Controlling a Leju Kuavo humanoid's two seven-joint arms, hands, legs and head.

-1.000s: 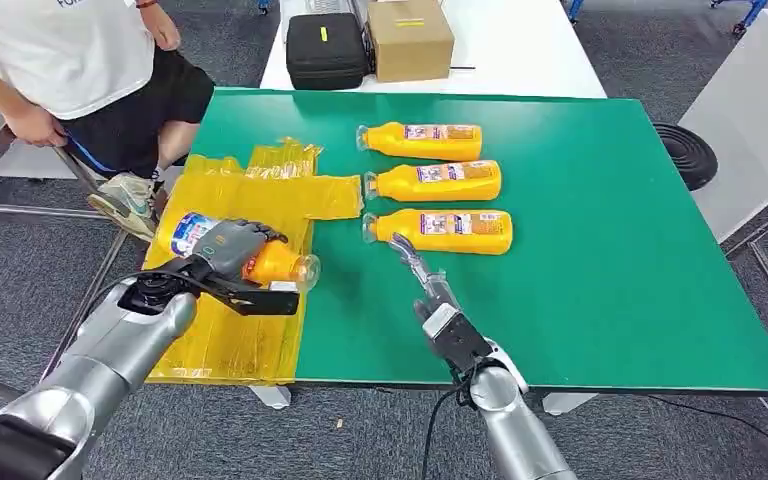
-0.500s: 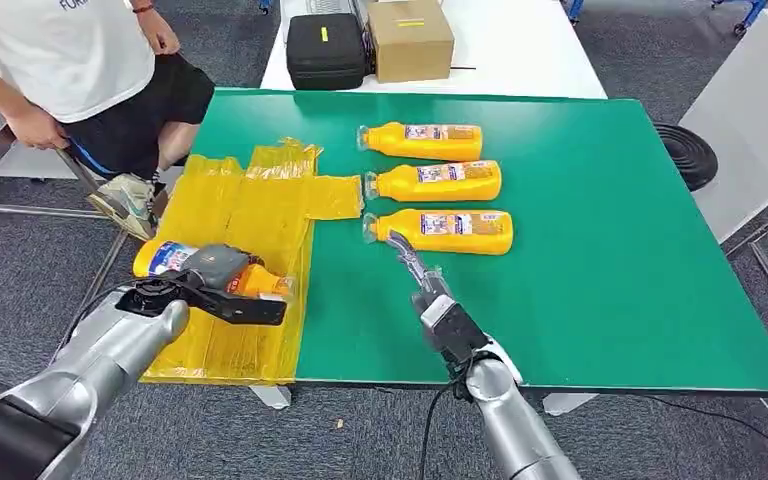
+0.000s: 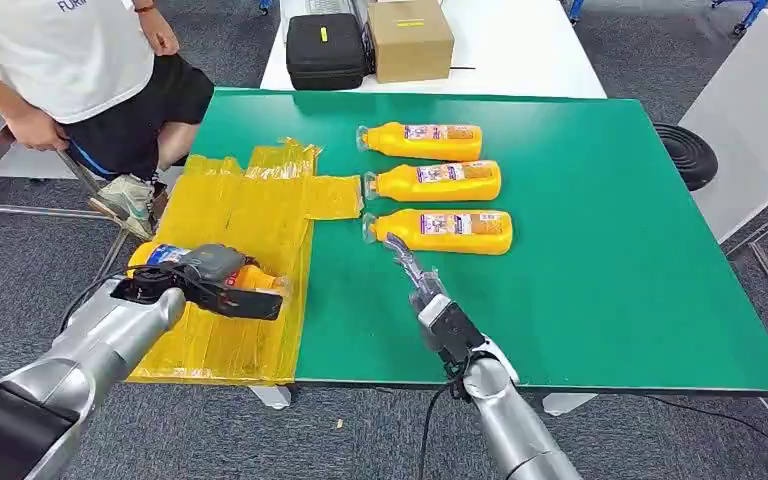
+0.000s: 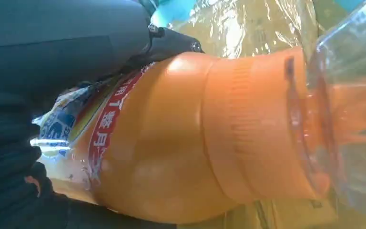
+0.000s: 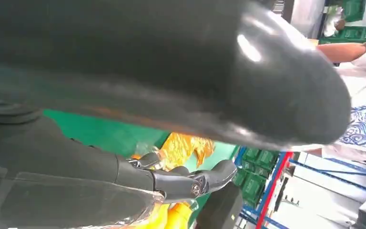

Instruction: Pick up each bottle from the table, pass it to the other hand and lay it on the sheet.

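As the head view shows it, four orange plastic bottles in all: three lie in a row on the green table top (image 3: 600, 250), caps to the left — far bottle (image 3: 422, 141), middle bottle (image 3: 436, 181), near bottle (image 3: 441, 231). The fourth orange bottle with a blue-white label (image 3: 165, 257) is grasped by the left hand (image 3: 215, 268), fingers wrapped round its middle, low over the near left part of the crinkled yellow plastic sheet (image 3: 250, 210); whether it touches the sheet can't be told. One right hand (image 3: 412, 268) holds nothing, fingers stretched out towards the near bottle's cap end, high above the table. One person in a white shirt (image 3: 55, 50) sits far left. One black case (image 3: 326, 50) and one brown cardboard box (image 3: 410, 38) on the white table (image 3: 520, 50) beyond.

Left wrist view: fourth orange bottle (image 4: 186, 138) lies against the left hand (image 4: 52, 52), dark fingers on the label side, sheet behind.

Right wrist view: right hand (image 5: 138, 86), fingers (image 5: 186, 179) extended, nothing in them, green table top (image 5: 109, 133) beyond.
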